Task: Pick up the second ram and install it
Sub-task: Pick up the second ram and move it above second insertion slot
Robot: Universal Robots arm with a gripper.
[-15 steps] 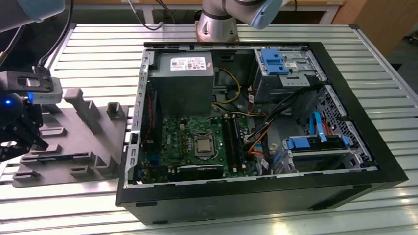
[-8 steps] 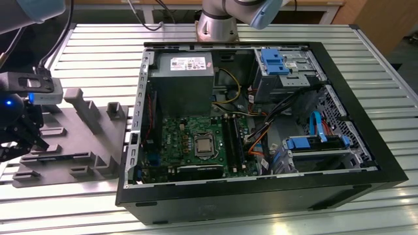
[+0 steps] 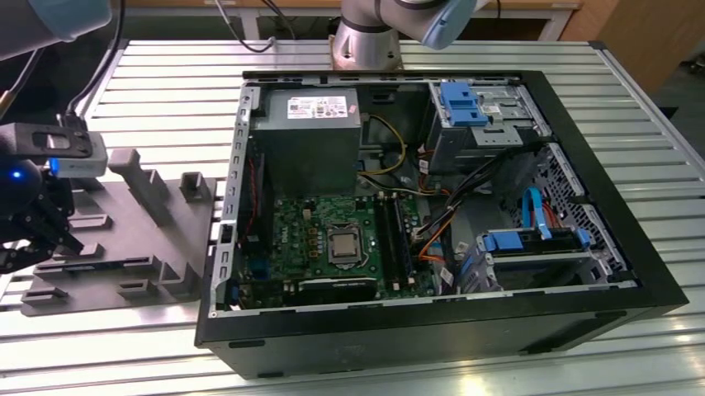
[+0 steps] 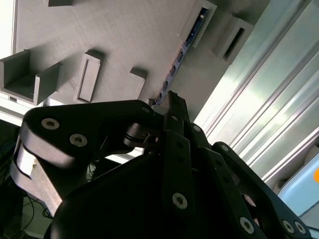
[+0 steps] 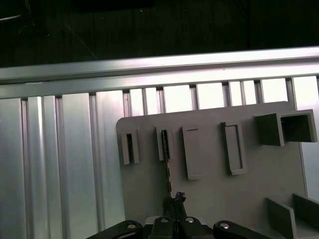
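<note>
The ram [image 5: 164, 144] stands on edge in a tray [image 5: 219, 199] slot, its long axis running straight away from the gripper [image 5: 174, 198], whose fingertips are drawn together at its near end; whether they pinch it, I cannot tell.

The robot arm [image 3: 364, 45] is a thick silver-grey metal tube with rounded pale blue caps [image 3: 447, 21] at its joints, and thin black cables [image 3: 111, 51] run down to its wrist. A small pale grey, box-shaped camera housing [image 3: 68, 153] sits at the wrist, beside a glowing blue light [image 3: 11, 173]. The gripper [image 4: 171, 95] is matt black, built from flat, round-ended link bars fastened with shiny silver screws [image 4: 179, 200] and narrowing to slim black fingers [image 4: 179, 117].
</note>
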